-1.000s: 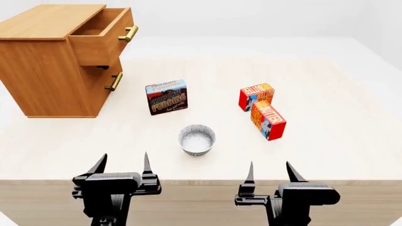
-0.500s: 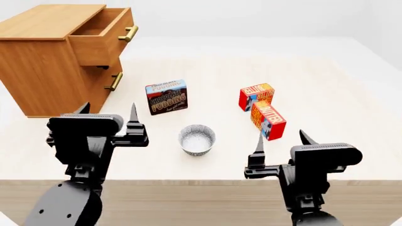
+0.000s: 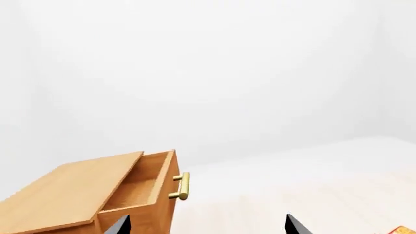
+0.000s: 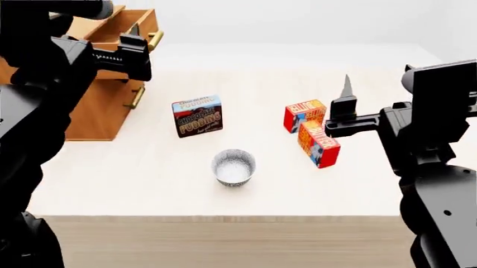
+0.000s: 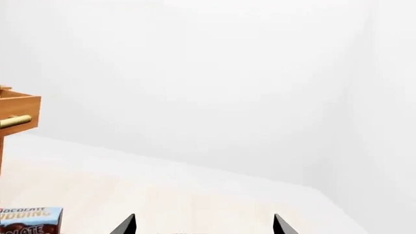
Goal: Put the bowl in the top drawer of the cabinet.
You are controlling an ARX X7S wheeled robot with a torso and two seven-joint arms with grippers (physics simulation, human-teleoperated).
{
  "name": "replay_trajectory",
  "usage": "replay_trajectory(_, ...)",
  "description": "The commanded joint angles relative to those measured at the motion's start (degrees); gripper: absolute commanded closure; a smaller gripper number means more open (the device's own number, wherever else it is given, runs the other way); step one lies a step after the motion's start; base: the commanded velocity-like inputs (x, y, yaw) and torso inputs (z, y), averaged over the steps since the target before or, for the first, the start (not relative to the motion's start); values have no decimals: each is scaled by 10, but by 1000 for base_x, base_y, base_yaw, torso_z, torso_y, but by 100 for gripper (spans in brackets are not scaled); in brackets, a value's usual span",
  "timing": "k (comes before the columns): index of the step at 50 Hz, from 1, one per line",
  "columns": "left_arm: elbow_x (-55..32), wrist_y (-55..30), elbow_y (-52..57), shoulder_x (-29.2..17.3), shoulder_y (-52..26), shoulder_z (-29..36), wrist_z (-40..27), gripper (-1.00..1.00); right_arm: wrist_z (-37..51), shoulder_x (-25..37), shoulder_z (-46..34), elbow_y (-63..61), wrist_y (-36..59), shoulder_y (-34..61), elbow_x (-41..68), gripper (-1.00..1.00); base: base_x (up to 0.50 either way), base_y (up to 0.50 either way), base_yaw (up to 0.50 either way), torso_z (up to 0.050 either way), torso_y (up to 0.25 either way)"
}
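The speckled white bowl (image 4: 233, 166) stands upright on the table, near its front, with nothing touching it. At the far left the orange-brown cabinet (image 4: 93, 117) is partly covered by my left arm. Its top drawer (image 3: 146, 180) is pulled out and looks empty, with its brass handle (image 4: 155, 39) facing right. My left gripper (image 3: 206, 226) is held high in front of the cabinet, open, and one fingertip (image 4: 135, 28) shows against the drawer. On the right my right gripper (image 5: 203, 225) is raised too and open, with one fingertip (image 4: 347, 84) above the table. Neither holds anything.
A chocolate pudding box (image 4: 198, 114) stands behind the bowl. Two red-and-orange butter boxes (image 4: 304, 113) (image 4: 318, 142) lie to the bowl's right. The lower drawer's handle (image 4: 136, 96) shows under the open drawer. The table's front edge (image 4: 223, 215) runs just before the bowl.
Both arms have risen from the table's front edge to well above the table, the left toward the cabinet, the right outward past the butter boxes. The bowl and boxes have not moved.
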Motion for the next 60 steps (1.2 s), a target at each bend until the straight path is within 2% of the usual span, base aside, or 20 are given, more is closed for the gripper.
replay_trajectory(1,-5,-46,-45,-23,-116,25,8,-100,-14,22,2,-17,81,110,16,-100,500,0,0,0,0)
replay_trajectory(19,3,-31,-62,-44,-140,50,10,-100,-15,35,-4,-6,92,141,19,-100,500,0,0,0,0)
replay_trajectory(49,8,-13,-91,-49,-139,65,10,-100,-15,37,2,-3,89,141,27,-100,500,0,0,0,1)
replay_trajectory(55,10,-12,-118,-49,-153,76,14,-100,-12,37,6,-1,76,135,25,-100,321,0,0,0,0)
replay_trajectory(60,14,-29,-182,-41,-181,84,15,-100,-10,34,11,3,77,131,26,-100,0,0,0,0,0)
